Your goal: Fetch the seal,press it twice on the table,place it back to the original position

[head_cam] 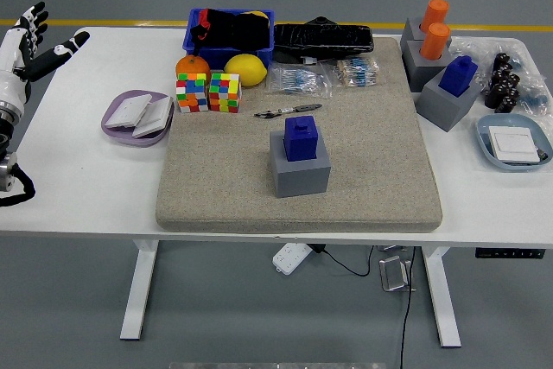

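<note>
Fingers (34, 16) of the left hand (26, 45) were spread apart and held nothing; the hand stood raised at the far left edge of the white table (86, 187), well apart from everything on it. No right hand appeared in the head view.

Just right of that hand sat a lilac dish (136, 118) holding white pads. Beyond it, at the tan mat's (363, 179) back left corner, were an orange (192, 66), a lemon (245, 69) and two colour-tiled puzzle cubes (208, 92), with a blue bin (230, 36) of dark items behind them.

At the mat's middle, the blue seal (301, 137) stood upright in its grey block holder (299, 170), untouched. A black pen (288, 111) lay just behind it. Clear packets (298, 80) and a black bag (321, 37) lay further back.

On the right, two orange seals (435, 28) and a second blue seal (458, 75) stood in grey holders at the mat's back right corner. Small black pieces (504, 79) were clustered near the table's right edge, with a pale blue dish (514, 141) in front of them.
</note>
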`<act>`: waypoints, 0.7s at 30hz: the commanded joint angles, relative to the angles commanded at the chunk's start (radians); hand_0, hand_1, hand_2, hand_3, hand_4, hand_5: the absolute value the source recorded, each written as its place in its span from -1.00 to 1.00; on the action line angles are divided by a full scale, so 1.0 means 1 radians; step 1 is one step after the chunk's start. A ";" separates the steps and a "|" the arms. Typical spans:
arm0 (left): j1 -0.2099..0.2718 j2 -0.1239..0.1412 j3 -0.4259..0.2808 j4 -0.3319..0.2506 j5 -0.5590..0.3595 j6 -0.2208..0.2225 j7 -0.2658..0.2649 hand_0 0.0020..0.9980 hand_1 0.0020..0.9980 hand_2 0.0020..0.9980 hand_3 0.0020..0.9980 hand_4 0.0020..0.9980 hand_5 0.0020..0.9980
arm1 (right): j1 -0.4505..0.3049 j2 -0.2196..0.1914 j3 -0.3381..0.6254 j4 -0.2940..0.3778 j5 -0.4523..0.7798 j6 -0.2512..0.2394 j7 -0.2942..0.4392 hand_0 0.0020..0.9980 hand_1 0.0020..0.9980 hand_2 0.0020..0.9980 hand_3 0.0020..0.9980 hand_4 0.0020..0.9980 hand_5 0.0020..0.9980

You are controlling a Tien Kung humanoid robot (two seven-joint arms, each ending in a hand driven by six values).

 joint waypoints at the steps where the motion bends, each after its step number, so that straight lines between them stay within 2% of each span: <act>1: 0.001 0.000 -0.001 -0.001 0.002 0.000 0.002 0.99 1.00 1.00 1.00 1.00 -0.17 | 0.000 0.001 -0.001 0.000 0.000 0.000 0.000 0.58 0.44 0.45 0.32 0.61 -0.02; 21: 0.004 -0.004 -0.007 -0.011 0.003 0.007 -0.001 0.99 1.00 1.00 1.00 1.00 -0.20 | -0.002 0.003 0.006 0.000 0.006 0.000 -0.002 0.58 0.44 0.45 0.33 0.61 -0.02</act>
